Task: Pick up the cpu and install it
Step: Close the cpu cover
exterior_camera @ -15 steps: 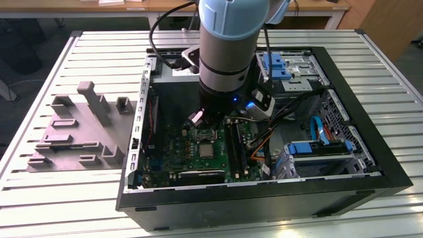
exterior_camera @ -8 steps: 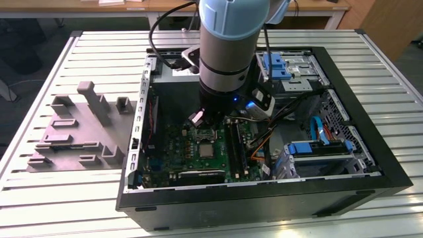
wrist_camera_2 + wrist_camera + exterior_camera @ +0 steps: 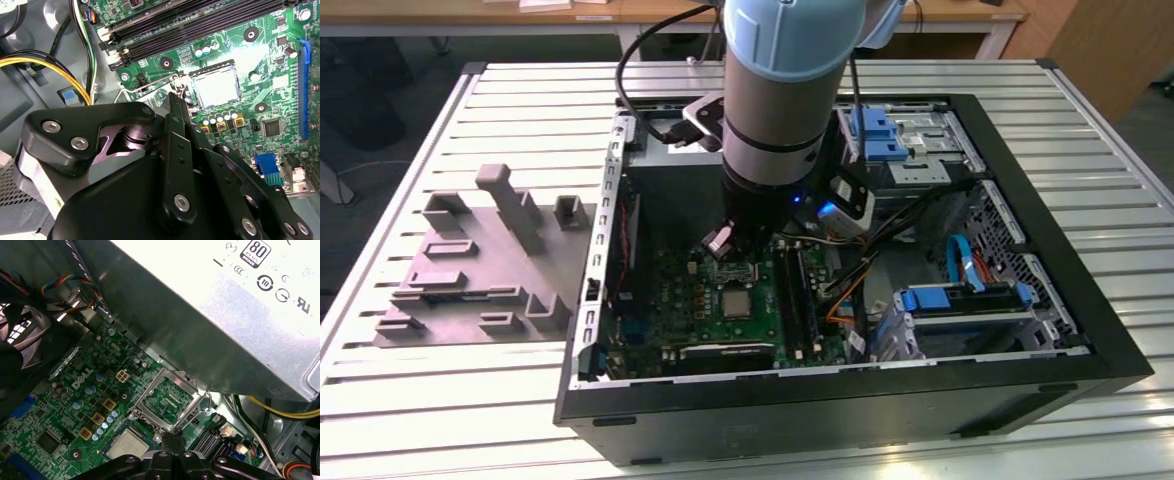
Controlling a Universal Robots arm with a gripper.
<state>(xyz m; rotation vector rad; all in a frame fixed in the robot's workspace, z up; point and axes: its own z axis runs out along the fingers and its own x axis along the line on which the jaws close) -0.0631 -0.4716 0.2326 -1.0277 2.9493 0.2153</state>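
So the small flat square cpu with the pale silver metal top is sitting flat in its socket on the green motherboard, inside the open black computer case lying on the slatted metal table. You can spot the same cpu from outside too, and in the first wrist view.

The silver socket frame is flipped up and standing open right beside the chip (hinged at the socket edge, thin wire lever off to one side).

The black gripper hangs just over that frame, its jaws pressed together with nothing between them. Both wrist views show the fingertips meeting at a narrow point.

The grey-and-blue arm comes straight down into the case. The grey moulded plastic tray with upright posts sits on the table just beside the case, on the exterior view's left. A big silver power supply box looms beside the socket.
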